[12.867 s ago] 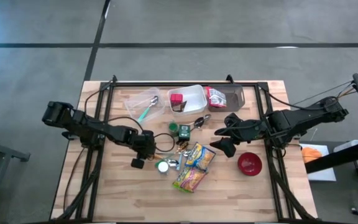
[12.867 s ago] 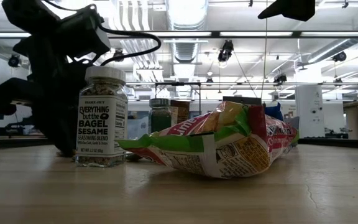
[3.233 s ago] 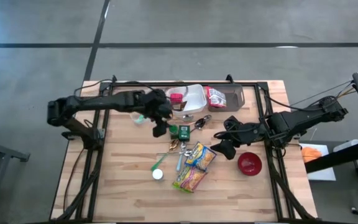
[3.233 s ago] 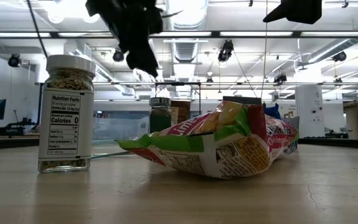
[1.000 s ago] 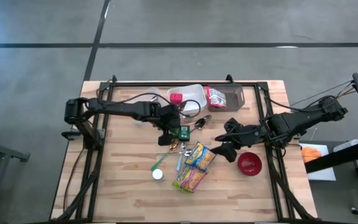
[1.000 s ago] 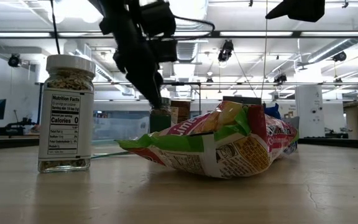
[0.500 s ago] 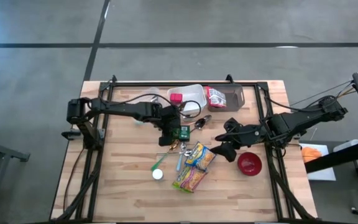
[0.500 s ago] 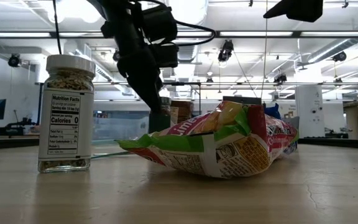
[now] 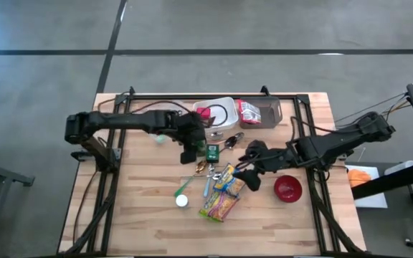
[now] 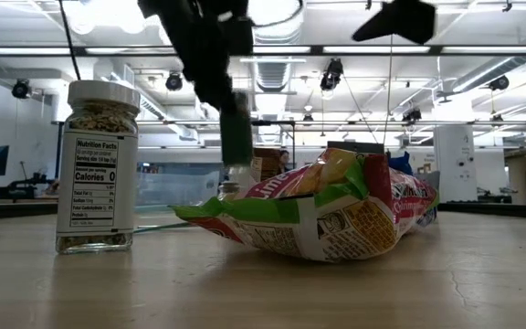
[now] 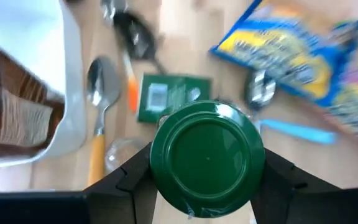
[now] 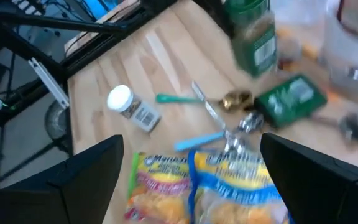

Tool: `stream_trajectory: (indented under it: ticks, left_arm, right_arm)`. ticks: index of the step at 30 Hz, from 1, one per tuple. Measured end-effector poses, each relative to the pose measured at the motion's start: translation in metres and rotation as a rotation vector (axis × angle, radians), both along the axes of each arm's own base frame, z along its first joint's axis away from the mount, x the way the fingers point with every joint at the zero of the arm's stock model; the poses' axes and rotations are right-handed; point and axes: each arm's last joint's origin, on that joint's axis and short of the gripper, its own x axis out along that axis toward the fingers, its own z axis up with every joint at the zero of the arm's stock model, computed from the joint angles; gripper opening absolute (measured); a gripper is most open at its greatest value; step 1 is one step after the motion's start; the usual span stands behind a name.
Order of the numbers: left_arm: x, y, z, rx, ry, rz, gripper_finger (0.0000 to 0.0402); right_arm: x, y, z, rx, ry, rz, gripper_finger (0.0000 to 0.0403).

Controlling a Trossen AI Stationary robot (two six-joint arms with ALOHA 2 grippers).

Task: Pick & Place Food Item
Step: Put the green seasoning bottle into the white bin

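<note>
A spice jar with a green lid [image 11: 207,158] hangs above the table, and my left gripper [image 9: 190,150] is shut on it. The low view shows the jar [image 10: 237,137] raised beside the snack bag [image 10: 327,215]. Below the jar a flat green packet [image 11: 173,96] lies on the wood. My right gripper [image 9: 246,174] hovers open over the yellow and blue snack bags [image 9: 224,190], with nothing between its fingers. In the right wrist view the lifted jar [image 12: 253,37] shows farther off. My left gripper pinches the jar between its two fingers, one on each side of the jar at the green lid's rim [image 11: 157,165]. The fingers slant down from the table's left side. The jar hangs roughly upright, lid up, clear of the table.
A white-lidded seasoning jar [image 9: 182,201] stands near the front. Spoons [image 11: 98,81] and other cutlery are scattered around the green packet. A white container [image 9: 221,111] and a clear one [image 9: 260,111] stand at the back. A red bowl [image 9: 287,188] sits at the right.
My left gripper has shut on the green-lidded jar and risen, lifting it clear of the table. My right gripper has moved toward the table's left, over the snack bags, rolling as it went, and stays open.
</note>
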Motion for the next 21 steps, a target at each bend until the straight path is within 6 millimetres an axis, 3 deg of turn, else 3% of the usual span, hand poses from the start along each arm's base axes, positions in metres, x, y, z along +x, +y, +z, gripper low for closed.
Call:
stream_trajectory:
  ticks: [8, 12, 21]
  left_arm:
    - [-0.007, -0.011, 0.056, -0.229, -0.206, -0.113, 0.0185]
    - [-0.005, -0.013, 0.079, -0.229, -0.309, -0.125, 0.0185]
    - [0.003, -0.014, 0.099, -0.255, -0.468, -0.147, 0.0185]
  right_arm:
    - [0.023, -0.022, 0.001, -0.151, -0.076, 0.104, 0.0375]
    - [0.03, -0.031, 0.008, -0.149, -0.14, 0.155, 0.0375]
    - [0.052, -0.033, 0.017, -0.231, -0.138, 0.176, 0.0375]
